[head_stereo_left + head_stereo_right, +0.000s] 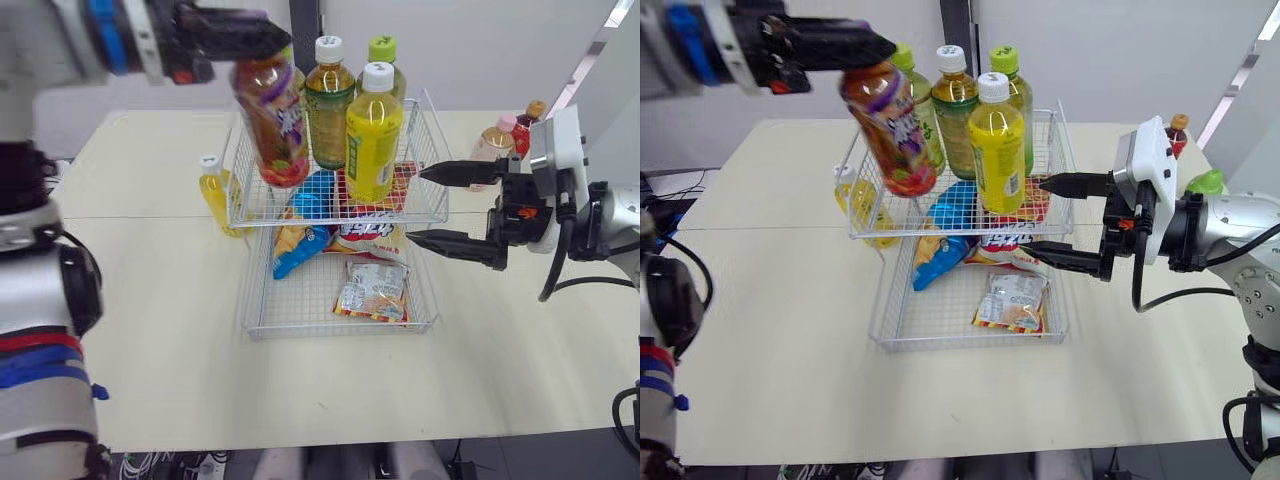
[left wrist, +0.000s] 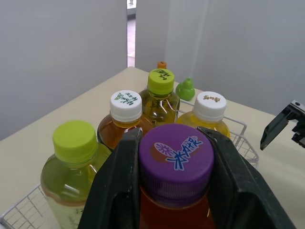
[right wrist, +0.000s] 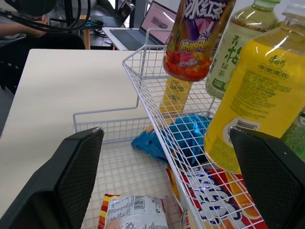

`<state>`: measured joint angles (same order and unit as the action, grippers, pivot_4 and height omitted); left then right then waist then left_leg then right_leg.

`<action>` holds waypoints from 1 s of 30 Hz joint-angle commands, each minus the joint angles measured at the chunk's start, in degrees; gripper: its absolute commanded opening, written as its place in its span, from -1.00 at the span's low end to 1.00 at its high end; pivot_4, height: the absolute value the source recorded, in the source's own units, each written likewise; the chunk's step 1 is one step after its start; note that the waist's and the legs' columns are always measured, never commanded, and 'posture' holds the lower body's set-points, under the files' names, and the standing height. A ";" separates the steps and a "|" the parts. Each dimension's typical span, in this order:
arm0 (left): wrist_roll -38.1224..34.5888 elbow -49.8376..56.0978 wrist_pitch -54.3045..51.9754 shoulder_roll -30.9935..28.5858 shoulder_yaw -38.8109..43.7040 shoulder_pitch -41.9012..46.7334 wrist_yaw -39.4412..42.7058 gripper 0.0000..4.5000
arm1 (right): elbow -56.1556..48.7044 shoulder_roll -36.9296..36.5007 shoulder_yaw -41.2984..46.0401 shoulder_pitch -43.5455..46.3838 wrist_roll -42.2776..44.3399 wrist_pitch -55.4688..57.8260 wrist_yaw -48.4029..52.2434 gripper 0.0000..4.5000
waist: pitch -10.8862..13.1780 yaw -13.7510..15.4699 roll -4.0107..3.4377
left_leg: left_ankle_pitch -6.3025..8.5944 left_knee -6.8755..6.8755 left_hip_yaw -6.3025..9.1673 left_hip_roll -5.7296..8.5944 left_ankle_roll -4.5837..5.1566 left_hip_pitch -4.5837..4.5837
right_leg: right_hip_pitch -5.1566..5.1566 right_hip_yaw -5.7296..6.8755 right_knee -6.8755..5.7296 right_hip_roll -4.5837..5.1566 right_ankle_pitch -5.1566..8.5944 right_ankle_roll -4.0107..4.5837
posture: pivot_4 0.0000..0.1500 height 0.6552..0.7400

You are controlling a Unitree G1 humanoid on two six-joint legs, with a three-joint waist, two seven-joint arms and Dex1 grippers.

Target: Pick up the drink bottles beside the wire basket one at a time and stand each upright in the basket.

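Beige table (image 1: 160,330); 冰红茶 bottle (image 1: 272,115) over wire basket (image 1: 260,221)

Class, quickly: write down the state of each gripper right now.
Left gripper: closed on the purple-capped bottle.
Right gripper: open, holding nothing.

At the upper left of the frame, the amber plastic bottle with a purple cap (image 1: 272,120) wears a purple and red label with white lettering. Its cap bears blue characters edged in white. At upper centre, the yellow plastic bottle with a white cap (image 1: 373,140) has green print on a yellow label. The white wire basket (image 1: 432,205) shows against the plain cream desk (image 1: 150,300). At centre, the crinkled snack bag (image 1: 300,250) is bright blue.
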<state>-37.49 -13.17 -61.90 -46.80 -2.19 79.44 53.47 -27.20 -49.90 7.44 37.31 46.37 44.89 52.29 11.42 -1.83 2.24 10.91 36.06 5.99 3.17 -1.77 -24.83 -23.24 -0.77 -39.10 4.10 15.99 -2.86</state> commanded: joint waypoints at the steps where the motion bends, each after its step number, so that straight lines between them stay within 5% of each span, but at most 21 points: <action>1: 2.55 1.62 5.53 1.66 0.79 0.13 0.49 -0.40 | -1.89 -0.91 2.14 0.23 0.80 -0.33 -0.62 1.00 | 0.00 0.01 0.00 | 0.00 0.01 0.00 0.00 0.00 0.00 | 0.00 0.00 -0.01 0.00 0.00 0.00 | 1.00 1.00; 21: 8.56 -2.23 12.49 10.95 -0.48 -1.64 2.33 -0.40 | -2.88 -2.23 2.92 -0.44 2.58 0.70 -2.51 1.00 | -0.01 0.00 -0.01 | 0.00 0.04 0.00 0.01 0.01 0.00 | 0.03 0.01 0.00 0.00 0.00 -0.01 | 1.00 1.00; 30: 8.34 -1.84 12.45 8.01 0.28 -0.14 7.36 0.83 | -3.47 -2.46 3.16 -0.80 2.96 0.87 -3.24 1.00 | 0.00 -0.07 -0.01 | 0.00 0.03 0.00 0.01 0.01 0.00 | 0.03 0.02 0.00 0.00 0.00 -0.01 | 1.00 1.00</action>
<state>-29.08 -16.38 -50.46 -36.86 -4.00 77.06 59.40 -29.02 -51.52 8.27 36.46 48.56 45.89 49.57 11.42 -1.90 2.23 10.91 36.09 5.99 3.17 -1.76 -24.82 -23.22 -0.75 -39.10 4.10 15.98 -2.87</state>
